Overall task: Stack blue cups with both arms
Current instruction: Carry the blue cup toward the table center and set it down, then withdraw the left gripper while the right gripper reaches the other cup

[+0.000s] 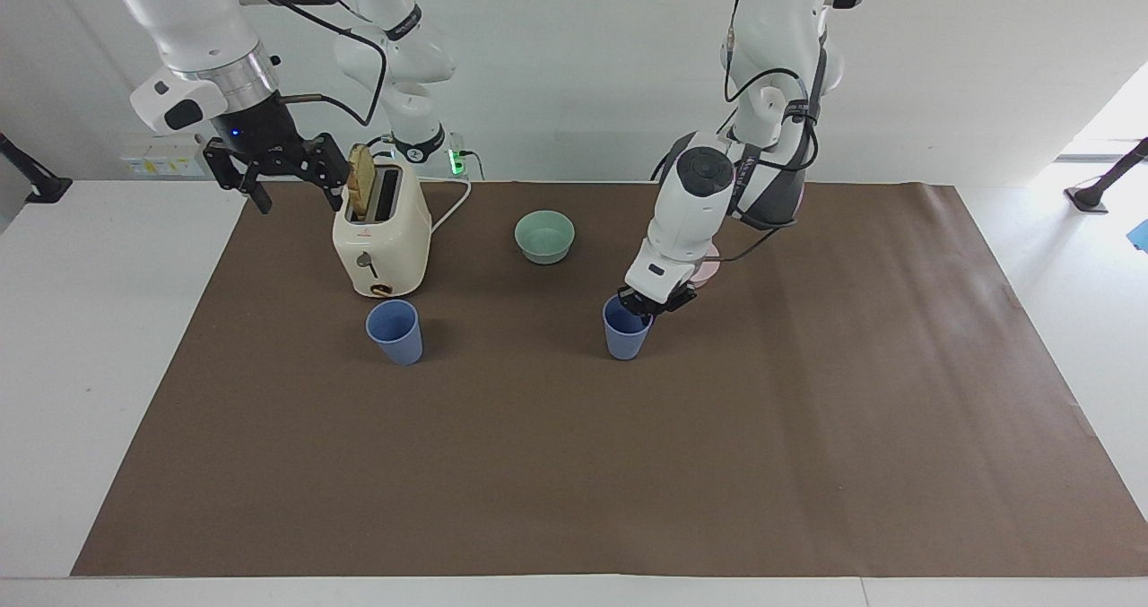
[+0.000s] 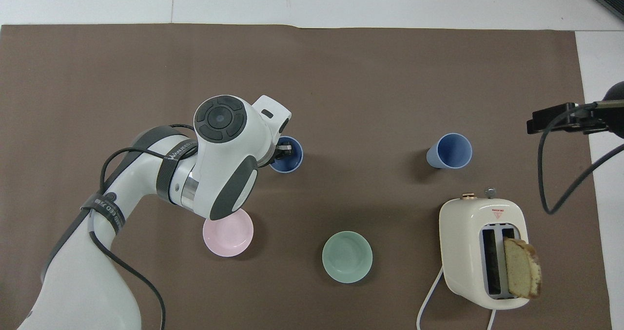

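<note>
Cup (image 1: 626, 331) rim sits pinched in left pincer (image 1: 647, 305); right pincer (image 1: 278, 172) waits spread.

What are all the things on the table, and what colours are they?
blue cups: two, blue; one standing in front of the toaster, one gripped at its rim near the table's middle.
toaster: one, cream, toward the right arm's end.
bread slice: one, tan, sticking up from a toaster slot.
green bowl: one, green, between toaster and pink bowl.
pink bowl: one, pink, partly under the left arm.
brown mat: one, covering the white table.
left pincer: black, shut on the cup's rim.
right pincer: black, open, waiting in the air beside the toaster.
</note>
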Controlling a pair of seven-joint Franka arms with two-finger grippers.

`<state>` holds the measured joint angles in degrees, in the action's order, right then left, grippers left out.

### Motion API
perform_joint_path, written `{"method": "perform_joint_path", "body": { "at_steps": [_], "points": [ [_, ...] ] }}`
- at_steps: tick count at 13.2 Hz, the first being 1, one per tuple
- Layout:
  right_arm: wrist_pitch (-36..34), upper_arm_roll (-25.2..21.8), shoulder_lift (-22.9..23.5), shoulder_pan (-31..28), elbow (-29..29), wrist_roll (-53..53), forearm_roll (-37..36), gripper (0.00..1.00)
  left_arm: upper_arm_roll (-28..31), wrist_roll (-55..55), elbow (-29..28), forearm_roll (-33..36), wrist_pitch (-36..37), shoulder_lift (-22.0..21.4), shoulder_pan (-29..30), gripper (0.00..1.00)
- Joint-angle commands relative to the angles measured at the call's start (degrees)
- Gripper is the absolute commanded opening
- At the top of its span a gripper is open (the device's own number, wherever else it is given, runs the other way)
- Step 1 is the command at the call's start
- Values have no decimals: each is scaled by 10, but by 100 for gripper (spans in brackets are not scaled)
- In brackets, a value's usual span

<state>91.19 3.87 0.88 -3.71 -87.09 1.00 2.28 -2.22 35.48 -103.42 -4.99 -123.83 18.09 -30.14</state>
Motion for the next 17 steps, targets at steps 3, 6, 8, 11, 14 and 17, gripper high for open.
{"method": "perform_joint_path", "body": {
  "at_steps": [3,6,8,11,14,17],
  "points": [
    [-7,3,-2,-6,0,-3,1,100,10,0,-8,-5,-28,3,-16,0],
    [-7,3,-2,-6,0,-3,1,100,13,-2,-5,1,-25,3,-11,100],
    [-6,3,-2,-6,0,-1,1,100,20,-5,-2,2,-11,-9,4,100],
    [-2,0,-2,-7,0,-1,0,100,24,-30,-2,12,29,-50,45,100],
    [-3,2,-2,-6,0,-2,3,100,23,-143,-4,12,95,-95,115,100],
    [-3,1,-2,-8,-1,-3,3,100,24,-262,-3,12,147,-129,173,100]
  ]
}}
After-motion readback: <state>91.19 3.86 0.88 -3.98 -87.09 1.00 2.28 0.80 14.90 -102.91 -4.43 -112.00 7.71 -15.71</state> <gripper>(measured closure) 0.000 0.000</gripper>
